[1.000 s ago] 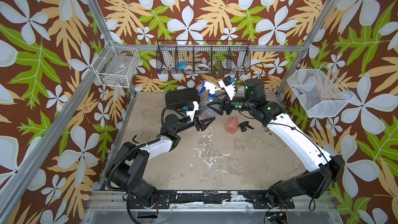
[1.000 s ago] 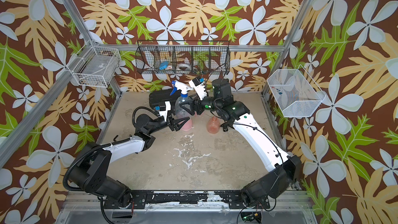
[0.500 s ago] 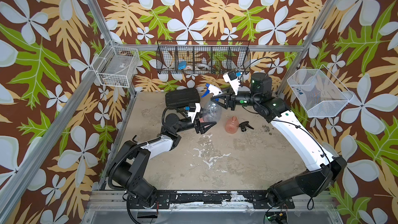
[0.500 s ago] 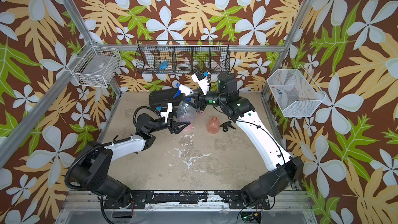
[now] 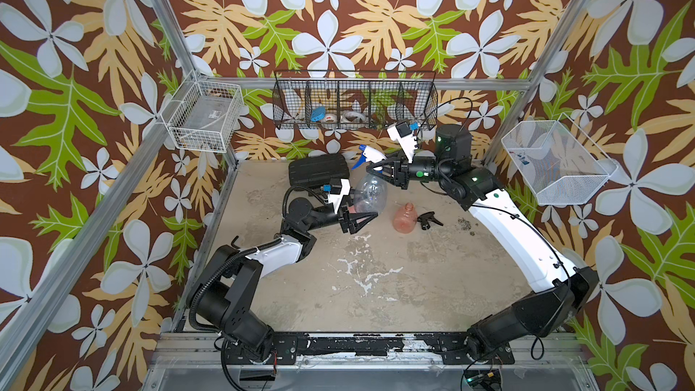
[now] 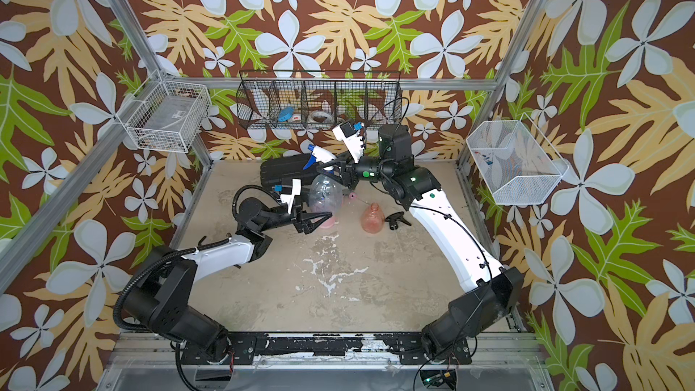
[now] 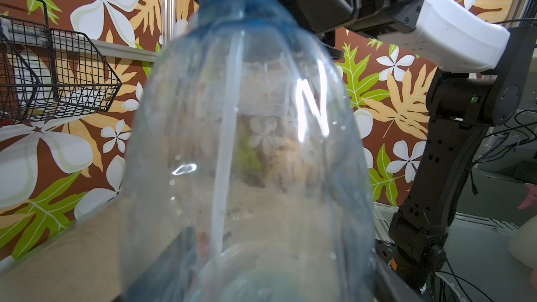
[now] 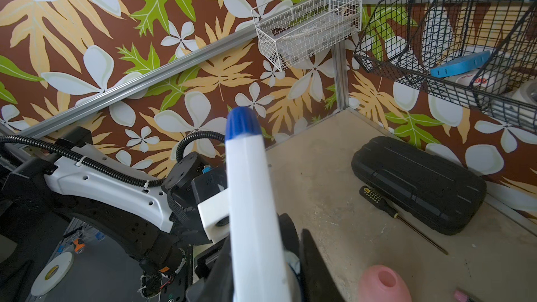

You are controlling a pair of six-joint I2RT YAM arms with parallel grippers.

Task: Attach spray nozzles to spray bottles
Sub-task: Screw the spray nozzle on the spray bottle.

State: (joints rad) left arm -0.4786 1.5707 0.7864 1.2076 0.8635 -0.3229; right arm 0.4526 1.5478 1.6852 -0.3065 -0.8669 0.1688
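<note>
The clear bluish spray bottle stands upright above the floor, its base between the fingers of my left gripper, which is shut on it. The white-and-blue spray nozzle sits on its neck, and its dip tube runs down inside. My right gripper is shut on this nozzle at the collar; the right wrist view shows the white body between the jaws. The orange-red bottle stands beside the black nozzle. The pink bottle sits under my left gripper.
A black ribbed case lies against the back wall, with a small black device with a thin rod beside it. A black wire basket hangs on the back wall, and white wire baskets hang left and right.
My right gripper's jaws have closed round the collar of the white-and-blue nozzle, and its wrist has turned a little. The left arm and the clear bottle have stayed almost still.
</note>
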